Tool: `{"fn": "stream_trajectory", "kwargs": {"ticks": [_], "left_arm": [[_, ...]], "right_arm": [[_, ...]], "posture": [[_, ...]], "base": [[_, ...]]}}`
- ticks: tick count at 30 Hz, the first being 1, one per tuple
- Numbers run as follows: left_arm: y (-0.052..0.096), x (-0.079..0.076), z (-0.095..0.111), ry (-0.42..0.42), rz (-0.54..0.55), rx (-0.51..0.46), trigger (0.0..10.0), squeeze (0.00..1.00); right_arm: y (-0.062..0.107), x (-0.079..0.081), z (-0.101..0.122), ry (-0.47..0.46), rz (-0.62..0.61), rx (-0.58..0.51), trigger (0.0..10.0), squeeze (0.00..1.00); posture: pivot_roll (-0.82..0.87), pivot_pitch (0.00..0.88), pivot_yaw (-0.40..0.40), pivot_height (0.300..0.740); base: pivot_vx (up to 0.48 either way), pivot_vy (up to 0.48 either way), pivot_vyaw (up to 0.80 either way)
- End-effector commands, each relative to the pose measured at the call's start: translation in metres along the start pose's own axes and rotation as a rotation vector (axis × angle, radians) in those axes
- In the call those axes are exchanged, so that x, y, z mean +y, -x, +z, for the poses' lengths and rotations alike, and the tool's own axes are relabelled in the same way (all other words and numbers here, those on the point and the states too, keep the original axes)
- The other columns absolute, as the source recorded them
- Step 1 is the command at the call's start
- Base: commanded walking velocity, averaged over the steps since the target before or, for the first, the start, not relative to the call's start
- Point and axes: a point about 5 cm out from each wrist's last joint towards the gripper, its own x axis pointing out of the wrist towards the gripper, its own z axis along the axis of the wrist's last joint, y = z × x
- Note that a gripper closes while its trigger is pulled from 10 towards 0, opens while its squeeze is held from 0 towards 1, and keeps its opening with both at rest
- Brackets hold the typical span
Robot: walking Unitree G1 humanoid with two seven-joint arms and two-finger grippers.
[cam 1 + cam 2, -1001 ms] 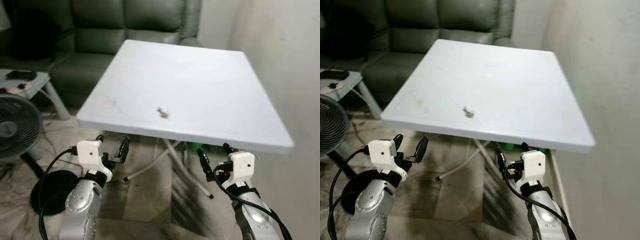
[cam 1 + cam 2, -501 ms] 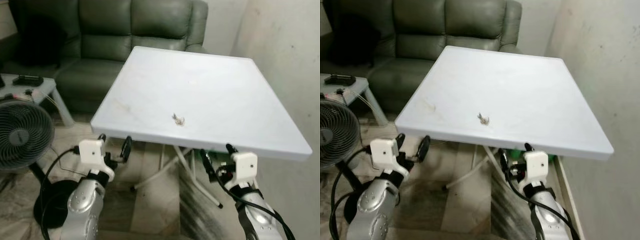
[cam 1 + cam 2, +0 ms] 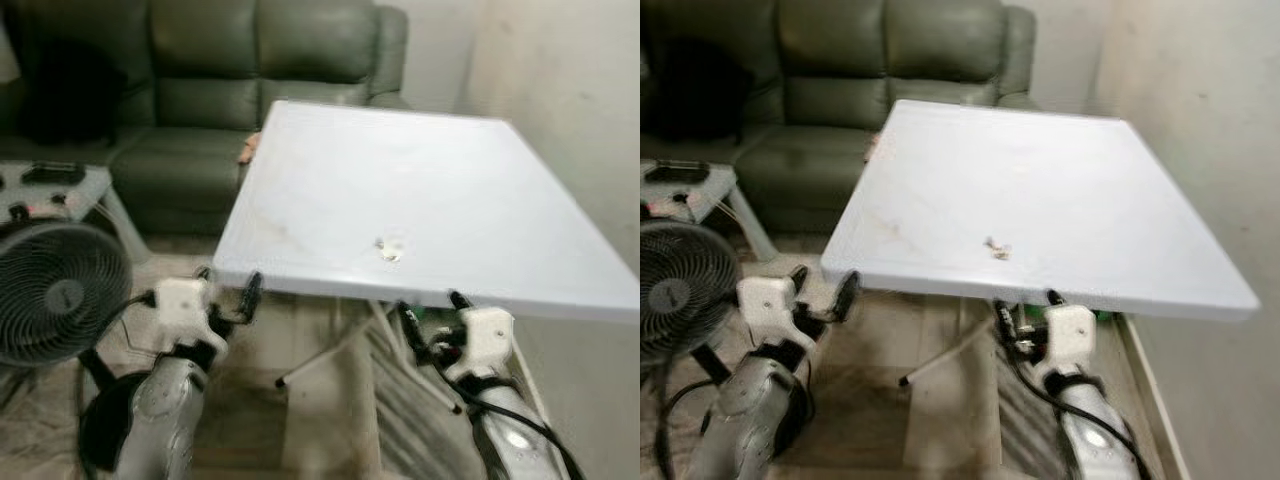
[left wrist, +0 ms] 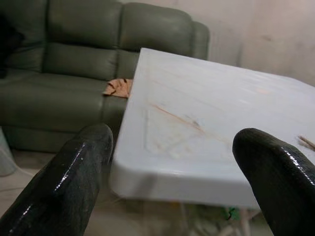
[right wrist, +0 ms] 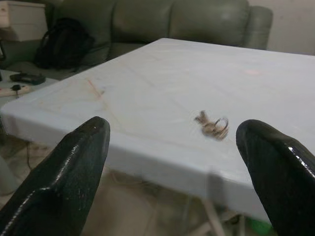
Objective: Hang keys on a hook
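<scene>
While the head views blur the keys (image 3: pixel 996 249) into a speck near the table's (image 3: pixel 1090 200) near edge, the right wrist view resolves a ring and bunch lying flat. Both the left gripper (image 3: pixel 228 297) and right gripper (image 3: pixel 430 315) hover just in front of that edge, fingers apart, empty. An orange scrap (image 4: pixel 118 88) lies on the sofa (image 4: pixel 59 73)

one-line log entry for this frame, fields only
phase: approach | keys: on white table, near front edge, untouched | left gripper: open, empty, in front of edge | right gripper: open, empty, in front of edge
</scene>
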Motion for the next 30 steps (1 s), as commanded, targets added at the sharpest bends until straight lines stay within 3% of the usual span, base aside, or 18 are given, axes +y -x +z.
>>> {"fn": "stream_trajectory", "kwargs": {"ticks": [1,12,30], "left_arm": [[-0.004,-0.012,0.002,0.011,-0.032,-0.01,10.0,0.0],[-0.005,-0.013,0.002,0.006,-0.044,-0.006,10.0,0.0],[-0.004,-0.029,0.0,-0.014,-0.094,-0.023,10.0,0.0]], "right_arm": [[0.003,-0.011,0.002,0.018,-0.027,0.001,10.0,0.0],[0.002,-0.008,0.002,0.019,-0.02,0.004,10.0,0.0],[-0.004,-0.012,0.0,0.057,-0.037,0.049,10.0,0.0]], "posture": [[-0.03,0.0,-0.026,0.74],[-0.03,0.0,-0.024,0.74],[-0.02,0.0,-0.035,0.74]], "base": [[0.428,0.0,0.0],[0.414,0.0,0.0],[0.0,0.0,0.0]]}}
